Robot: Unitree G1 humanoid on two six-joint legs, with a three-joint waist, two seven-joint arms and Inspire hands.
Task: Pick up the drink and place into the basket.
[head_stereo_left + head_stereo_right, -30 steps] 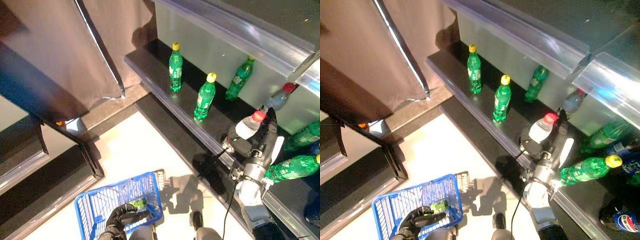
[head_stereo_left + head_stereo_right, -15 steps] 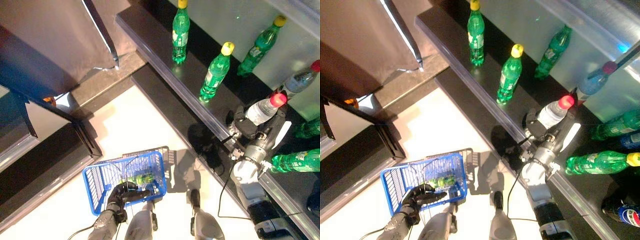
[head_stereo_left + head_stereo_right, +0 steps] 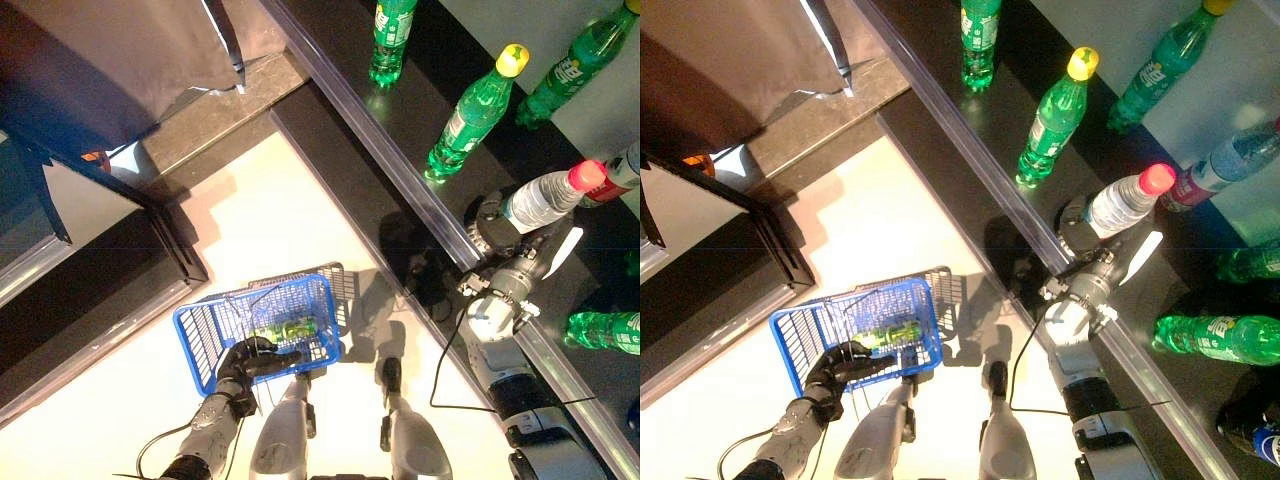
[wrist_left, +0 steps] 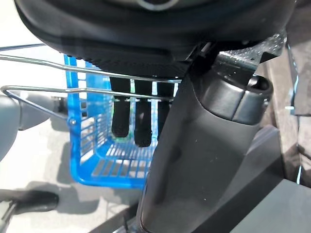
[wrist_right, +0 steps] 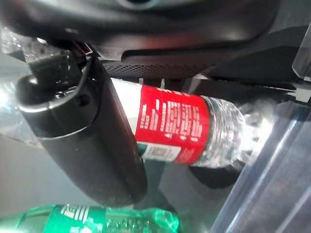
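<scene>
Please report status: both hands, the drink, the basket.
Right robot hand shut on clear bottle at the shelf. Left robot hand holding blue basket; green bottle already inside. Path clear.

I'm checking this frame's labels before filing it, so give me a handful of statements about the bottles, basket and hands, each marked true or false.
1. The right hand is closed on a clear bottle with a red cap and red label. True.
2. The blue basket is empty. False: a green bottle already lies inside it.
3. The left hand holds the basket by its wire handle. True.
4. The clear bottle is already over the basket. False: it is at the dark shelf, apart from the basket.
5. Every green bottle on the shelf stands upright. False: one lies on its side.
</scene>
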